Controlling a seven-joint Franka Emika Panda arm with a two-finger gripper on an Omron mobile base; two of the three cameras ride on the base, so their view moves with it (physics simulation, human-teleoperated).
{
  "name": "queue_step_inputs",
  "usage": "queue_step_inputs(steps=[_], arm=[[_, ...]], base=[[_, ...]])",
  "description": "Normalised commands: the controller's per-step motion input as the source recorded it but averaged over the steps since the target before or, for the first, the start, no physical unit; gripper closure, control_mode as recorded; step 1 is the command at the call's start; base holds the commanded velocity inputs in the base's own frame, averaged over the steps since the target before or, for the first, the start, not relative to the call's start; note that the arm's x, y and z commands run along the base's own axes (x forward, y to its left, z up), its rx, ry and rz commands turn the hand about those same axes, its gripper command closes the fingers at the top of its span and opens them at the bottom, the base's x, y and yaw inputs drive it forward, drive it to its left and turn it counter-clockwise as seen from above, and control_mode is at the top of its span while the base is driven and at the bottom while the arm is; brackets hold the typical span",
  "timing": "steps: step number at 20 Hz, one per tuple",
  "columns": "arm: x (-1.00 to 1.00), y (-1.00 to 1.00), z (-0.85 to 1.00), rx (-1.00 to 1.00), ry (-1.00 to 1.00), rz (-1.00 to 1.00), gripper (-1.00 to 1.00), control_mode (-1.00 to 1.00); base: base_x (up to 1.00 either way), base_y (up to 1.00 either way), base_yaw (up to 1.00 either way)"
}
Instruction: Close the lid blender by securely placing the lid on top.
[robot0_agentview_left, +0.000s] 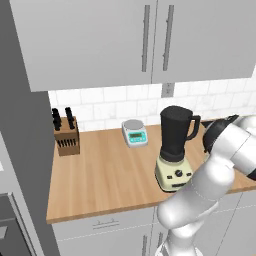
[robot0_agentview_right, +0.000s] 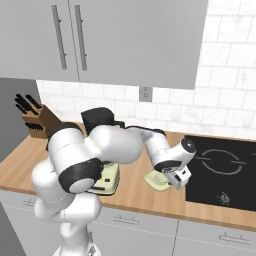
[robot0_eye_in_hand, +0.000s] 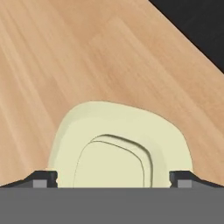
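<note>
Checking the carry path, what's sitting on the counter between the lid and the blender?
Nothing: in the right base view, bare wooden counter separates the lid from the blender.

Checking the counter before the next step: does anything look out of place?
Yes: the lid lies flat on the wooden counter beside the cooktop, not on the blender, whose jar stands open. The pincer is above the lid, open.

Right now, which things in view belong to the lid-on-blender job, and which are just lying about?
Job:
lid, flat on the counter
blender, jar top uncovered
gripper, open, fingers above the lid

Lying about:
knife block
kitchen scale
cooktop
</note>
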Motion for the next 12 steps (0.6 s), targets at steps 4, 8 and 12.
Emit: queue_step_inputs(steps=[4,8,12], arm=[[0.11,0.01,-0.26,0.0,0.0,0.0,1.0,-1.0],[0.06,0.05,-0.34,0.0,0.0,0.0,1.0,-1.0],[0.04,0.02,-0.17,0.0,0.01,0.0,1.0,-1.0]], base=[[0.0,0.0,0.0],[0.0,0.0,0.0],[0.0,0.0,0.0]])
